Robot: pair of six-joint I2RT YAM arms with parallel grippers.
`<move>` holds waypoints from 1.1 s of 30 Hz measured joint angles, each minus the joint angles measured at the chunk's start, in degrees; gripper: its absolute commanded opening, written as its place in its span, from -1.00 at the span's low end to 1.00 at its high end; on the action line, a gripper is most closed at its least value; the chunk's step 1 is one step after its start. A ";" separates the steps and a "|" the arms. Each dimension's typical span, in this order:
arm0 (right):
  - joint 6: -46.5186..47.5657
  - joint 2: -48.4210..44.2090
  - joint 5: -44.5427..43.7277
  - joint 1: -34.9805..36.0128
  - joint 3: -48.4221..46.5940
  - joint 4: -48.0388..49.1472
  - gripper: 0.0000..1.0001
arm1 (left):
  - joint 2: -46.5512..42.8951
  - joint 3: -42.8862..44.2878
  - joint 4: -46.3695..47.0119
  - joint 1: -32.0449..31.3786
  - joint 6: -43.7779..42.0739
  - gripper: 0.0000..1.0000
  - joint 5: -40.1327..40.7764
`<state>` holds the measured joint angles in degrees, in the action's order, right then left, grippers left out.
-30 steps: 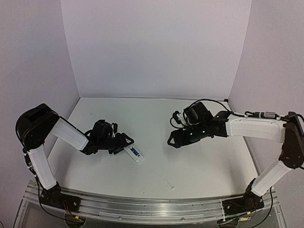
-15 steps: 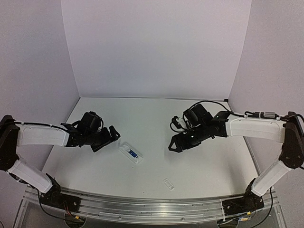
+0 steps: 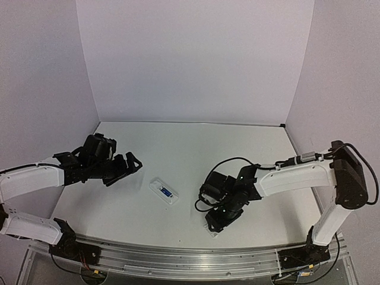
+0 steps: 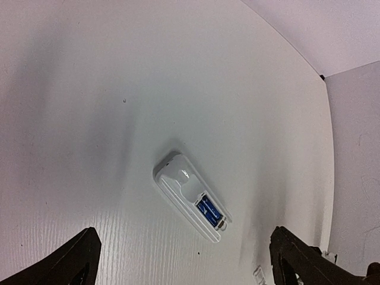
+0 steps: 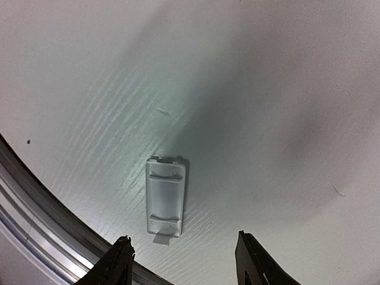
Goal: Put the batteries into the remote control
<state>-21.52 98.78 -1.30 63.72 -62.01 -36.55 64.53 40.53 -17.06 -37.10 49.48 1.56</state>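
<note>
Blue batteries (image 4: pixel 209 212) seated in flat white rectangular remote control (image 4: pixel 177 176).

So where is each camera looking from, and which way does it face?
Top external: fixed high behind the robot, looking down over the table; left arm and right arm both show.
Left wrist: on the left arm, angled down at the remote; the left fingers, open, show at the bottom corners.
Right wrist: close above the clear cover by the front rail; the right fingers show below.
Shared: top external and left wrist both see the remote.
</note>
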 measured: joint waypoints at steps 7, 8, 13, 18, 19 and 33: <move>-4.57 7.15 -5.09 4.88 -2.07 -1.69 -0.04 | -2.91 -0.70 -0.45 0.00 -0.27 0.99 -3.71; -5.08 7.45 -5.85 5.46 -2.44 -1.67 -0.05 | -3.66 -0.93 -0.36 0.00 -0.31 0.99 -4.15; -7.08 8.44 -9.43 8.00 -3.46 -2.39 -0.21 | -5.08 -1.76 0.05 0.00 -0.69 0.99 -5.11; -8.92 9.94 -11.73 9.62 -5.47 -4.14 -0.50 | -5.42 -2.44 -0.02 0.00 -1.32 0.99 -5.09; -9.13 10.29 -12.10 9.88 -5.92 -4.42 -0.59 | -5.55 -2.58 -0.07 0.00 -1.42 0.99 -5.10; -10.54 11.04 -16.69 11.28 -7.11 -5.58 -1.00 | -5.75 -2.75 0.18 0.00 -1.62 0.99 -8.12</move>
<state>-32.06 109.82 -17.99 75.00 -69.12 -42.13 58.78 37.78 -16.88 -37.10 47.86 -6.56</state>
